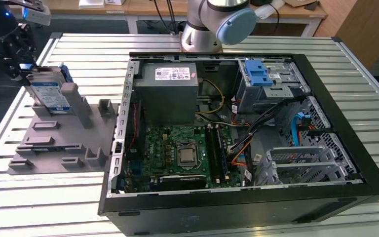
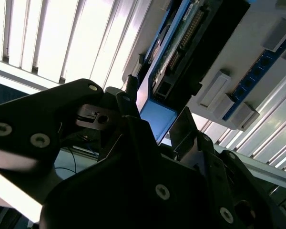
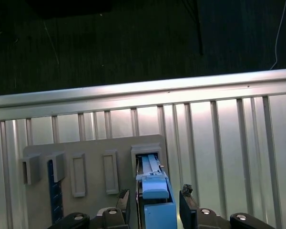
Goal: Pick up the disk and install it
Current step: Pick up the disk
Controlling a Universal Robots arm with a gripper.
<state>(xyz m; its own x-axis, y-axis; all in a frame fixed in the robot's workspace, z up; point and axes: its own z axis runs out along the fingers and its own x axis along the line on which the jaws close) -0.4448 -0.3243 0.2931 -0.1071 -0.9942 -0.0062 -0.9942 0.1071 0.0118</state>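
Note:
The disk (image 1: 49, 94) stands on edge in a slot of the grey holder (image 1: 57, 136) at the exterior view's left, beside the open computer case (image 1: 242, 133). It is silver with a white-and-blue label and a blue carrier frame. My gripper (image 1: 19, 60) hangs just over its top edge. In the first wrist view the gripper (image 3: 155, 196) is open, one finger (image 3: 124, 200) on each side of the disk's blue frame (image 3: 155, 210) with narrow gaps. In the second wrist view the disk (image 2: 176, 50) shows edge-on beyond the dark gripper body.
Inside the case are a grey power supply (image 1: 170, 86), a green motherboard (image 1: 179, 153), loose cables and a metal drive cage with a blue latch (image 1: 258, 74) at the back right. The arm's base (image 1: 209, 24) stands behind the case. The slatted table (image 1: 57, 197) ends just beyond the holder.

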